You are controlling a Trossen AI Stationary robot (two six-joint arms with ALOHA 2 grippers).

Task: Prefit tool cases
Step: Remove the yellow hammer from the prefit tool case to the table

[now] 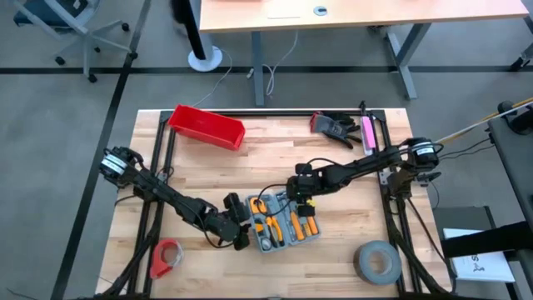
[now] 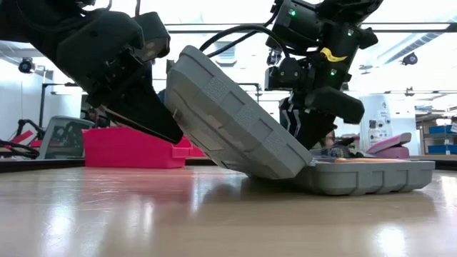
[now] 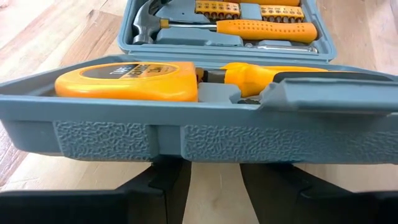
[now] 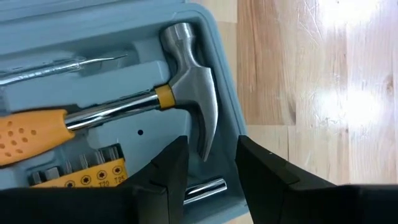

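The left gripper (image 1: pixel 242 223) is sitting at the near-left edge of the one flat grey-blue plastic hinged tool case (image 1: pixel 284 221), its two dark fingers (image 3: pixel 163 186) spread apart under the tilted lid half, which is resting raised at an angle in the low view. That lid half is carrying one yellow tape measure (image 3: pixel 127 81) and one yellow-handled tool (image 3: pixel 255 74) in its moulded recesses.

The right gripper (image 1: pixel 301 198) is hovering over the far side of the case's flat half, its two fingers (image 4: pixel 166 171) parted, closing on nothing, just above the head of one steel claw hammer with a yellow collar (image 4: pixel 186 93). Beside the hammer are lying one slim screwdriver with an orange handle (image 4: pixel 37 134) and one row of yellow-mounted bits (image 4: pixel 81 171).

The case is lying open on the wooden slatted table (image 1: pixel 275 146), near its front middle. Farther out are standing one red plastic bin (image 1: pixel 206 127) at the back left, one red tape roll (image 1: pixel 166 257) at the front left, one grey tape roll (image 1: pixel 377 261) at the front right, and one black glove (image 1: pixel 333 127) beside one pink tool (image 1: pixel 367 132) at the back right.
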